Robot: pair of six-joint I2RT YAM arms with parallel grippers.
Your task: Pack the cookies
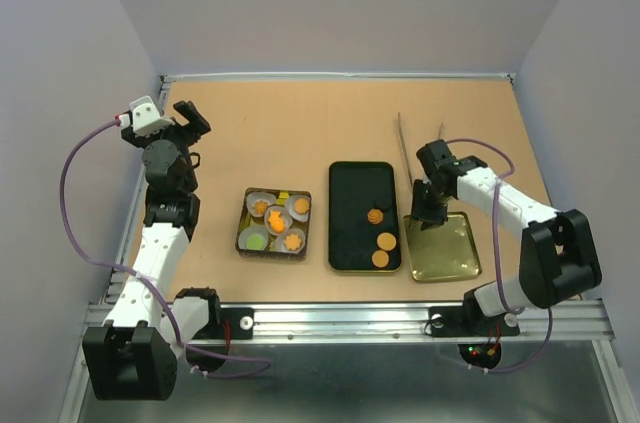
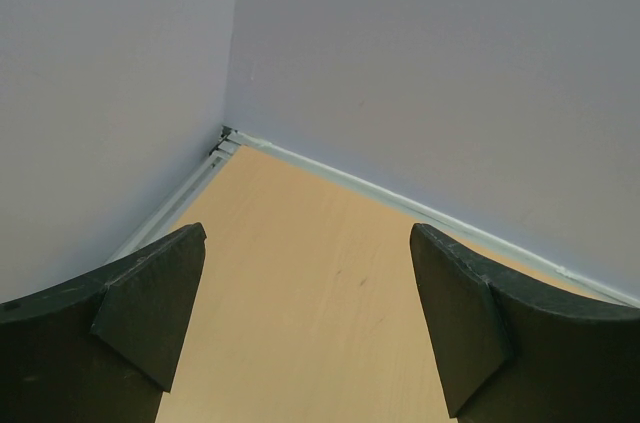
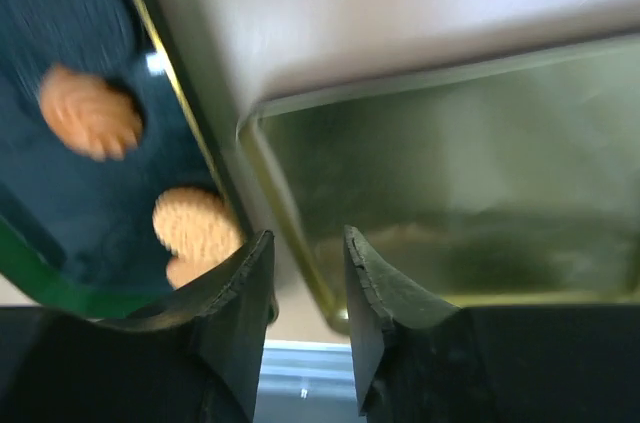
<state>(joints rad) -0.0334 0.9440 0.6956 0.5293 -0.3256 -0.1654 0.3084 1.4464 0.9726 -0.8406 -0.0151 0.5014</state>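
Note:
Three orange-brown cookies lie on a black tray; all three show blurred in the right wrist view. More cookies, one green, sit in white paper cups in a small tin. My right gripper is low over the left rim of a gold lid. Its jaws are narrowly apart with the rim between them and hold nothing. My left gripper is raised at the far left, wide open and empty.
A thin metal rod-like thing lies behind the gold lid. White walls enclose the table on three sides, and the back left corner shows in the left wrist view. An aluminium rail runs along the near edge.

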